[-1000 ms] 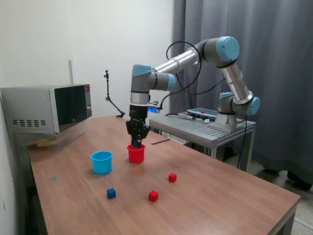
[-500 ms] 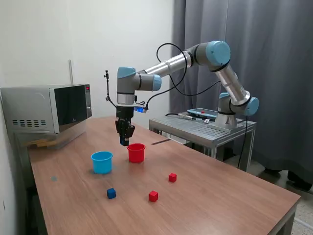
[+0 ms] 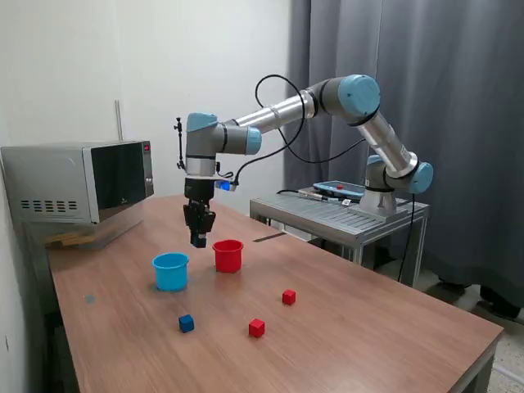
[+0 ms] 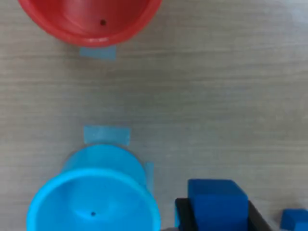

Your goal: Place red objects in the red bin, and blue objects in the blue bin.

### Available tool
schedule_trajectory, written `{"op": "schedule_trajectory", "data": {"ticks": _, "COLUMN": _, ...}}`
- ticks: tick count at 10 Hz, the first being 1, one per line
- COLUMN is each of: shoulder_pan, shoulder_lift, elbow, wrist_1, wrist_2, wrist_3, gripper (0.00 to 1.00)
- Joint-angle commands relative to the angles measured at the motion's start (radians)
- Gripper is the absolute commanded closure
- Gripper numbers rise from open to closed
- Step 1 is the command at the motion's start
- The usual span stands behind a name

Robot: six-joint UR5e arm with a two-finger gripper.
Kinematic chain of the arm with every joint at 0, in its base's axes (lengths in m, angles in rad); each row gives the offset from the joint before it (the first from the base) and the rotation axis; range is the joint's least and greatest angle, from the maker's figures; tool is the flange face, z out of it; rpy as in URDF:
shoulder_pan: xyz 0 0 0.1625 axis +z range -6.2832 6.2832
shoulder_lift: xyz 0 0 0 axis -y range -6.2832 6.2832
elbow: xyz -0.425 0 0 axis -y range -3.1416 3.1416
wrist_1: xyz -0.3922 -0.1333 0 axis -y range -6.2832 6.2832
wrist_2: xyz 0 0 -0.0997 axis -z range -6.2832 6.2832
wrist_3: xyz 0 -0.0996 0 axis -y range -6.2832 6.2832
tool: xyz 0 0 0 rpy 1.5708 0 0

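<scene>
i can read no text, label, brand or number anywhere around my tool. the microwave (image 3: 78, 182) off to the side shows only a small red lit spot on its panel, too small to make out as a figure.

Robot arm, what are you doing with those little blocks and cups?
The robot arm's pincer is holding a dark blue cube in the air between the light blue cup and the red cup. Both cups look empty inside. On the table nearer the camera, another blue cube and two red cubes sit loose, not yet sorted.
</scene>
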Motion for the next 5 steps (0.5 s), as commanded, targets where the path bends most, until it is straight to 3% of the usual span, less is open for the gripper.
{"op": "schedule_trajectory", "data": {"ticks": 1, "shoulder_pan": -0.007, "shoulder_lift": 0.005, "elbow": -0.041, "wrist_1": -0.002, "wrist_2": 0.003, "wrist_3": -0.009, "gripper": 1.0}}
{"op": "schedule_trajectory", "data": {"ticks": 5, "shoulder_pan": -0.041, "shoulder_lift": 0.067, "elbow": -0.107, "wrist_1": 0.002, "wrist_2": 0.005, "wrist_3": -0.009, "gripper": 1.0}}
